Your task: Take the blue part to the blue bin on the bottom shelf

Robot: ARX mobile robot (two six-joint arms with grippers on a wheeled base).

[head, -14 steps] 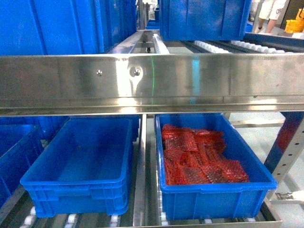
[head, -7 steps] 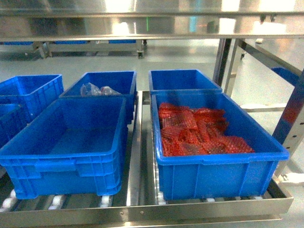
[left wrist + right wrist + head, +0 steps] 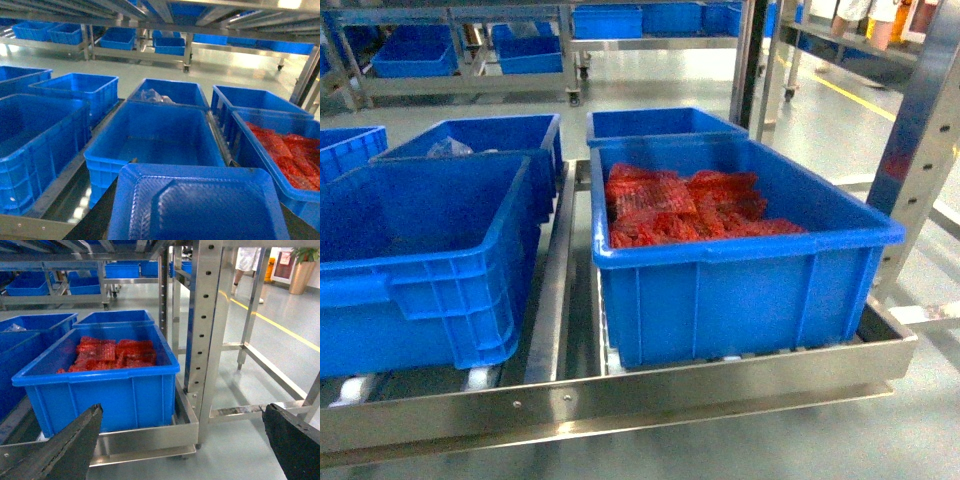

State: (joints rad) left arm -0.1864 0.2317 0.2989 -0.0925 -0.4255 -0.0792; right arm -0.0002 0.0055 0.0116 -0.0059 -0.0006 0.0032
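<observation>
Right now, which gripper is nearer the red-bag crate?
Right. The right gripper has the red-bag crate just to its left; the left gripper faces the empty bin beside it, the crate off to its right.

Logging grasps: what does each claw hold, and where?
Right claw is open, empty. A blue tray-like piece fills the left wrist view's bottom; any grip is hidden.

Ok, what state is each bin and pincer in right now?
blue bin: empty, sitting on the bottom shelf.
crate with red bags: filled, no lid.
crate with clear bag: one bag inside.
rear right crate: looks empty.
right pincer: open, holding nothing.
left pincer: hidden behind a blue moulded piece, cannot tell.
</observation>
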